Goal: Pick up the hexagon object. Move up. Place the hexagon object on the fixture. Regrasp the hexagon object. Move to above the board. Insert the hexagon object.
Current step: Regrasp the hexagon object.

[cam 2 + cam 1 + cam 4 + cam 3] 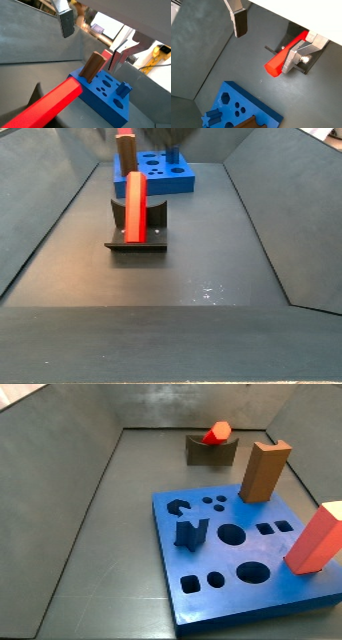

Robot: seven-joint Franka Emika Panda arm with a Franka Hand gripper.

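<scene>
The hexagon object (218, 431), a slim bright red bar, rests on the small dark fixture (210, 452) at the back of the bin, its near end raised; it also shows in a side view (135, 200). The blue board (247, 599) with cut-out holes lies apart from it. My gripper (264, 51) is open and empty, high above the fixture and mostly out of both side views. In a wrist view the bar (278, 62) lies close beside one finger (293, 56), with the other finger (238, 21) far off. The bar also shows in a wrist view (47, 107).
A brown block (265, 471) and a wide salmon-red block (315, 536) stand upright in the board, with a dark blue upright piece (190, 534). Sloping grey walls (60, 494) enclose the bin floor. The board sits behind the fixture in a side view (158, 173).
</scene>
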